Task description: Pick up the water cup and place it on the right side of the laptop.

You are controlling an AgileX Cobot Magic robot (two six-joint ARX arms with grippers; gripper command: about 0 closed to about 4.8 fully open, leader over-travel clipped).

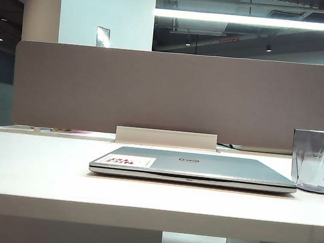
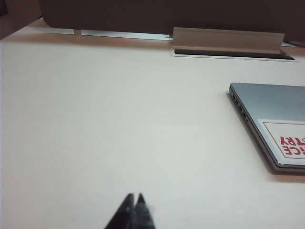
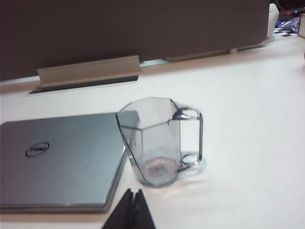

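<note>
The closed silver-grey laptop (image 1: 192, 167) lies flat mid-table, its white sticker with red print toward the left. The clear faceted water cup (image 1: 316, 161) stands upright on the table just off the laptop's right edge. In the right wrist view the water cup (image 3: 155, 143) sits beside the laptop (image 3: 62, 160), handle turned away from it. My right gripper (image 3: 134, 192) is shut and empty, a short way back from the cup. My left gripper (image 2: 135, 196) is shut and empty over bare table, well away from the laptop (image 2: 274, 119). Neither gripper shows in the exterior view.
A grey partition panel (image 1: 173, 94) runs along the back of the white table (image 1: 42, 173), with a raised cable-slot cover (image 1: 166, 138) behind the laptop. Small items lie past the panel's far right end (image 3: 286, 19).
</note>
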